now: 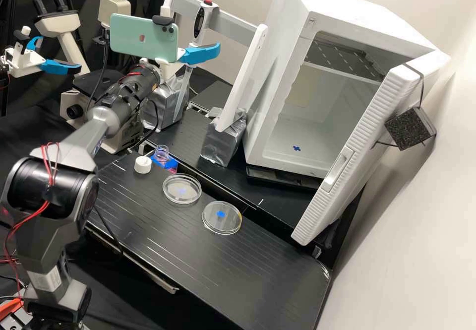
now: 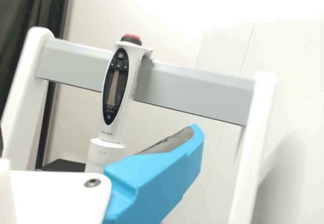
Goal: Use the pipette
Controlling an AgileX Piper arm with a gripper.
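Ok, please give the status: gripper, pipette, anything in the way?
Gripper open, near the pipette, not holding it. Pipette hanging on the rack. Rack's posts at both sides, might get in the way.

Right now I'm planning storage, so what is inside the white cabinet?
The white cabinet holds a slotted shelf up high, with a small blue mark on its floor. Its open door covers part of the interior; I can't see what is there.
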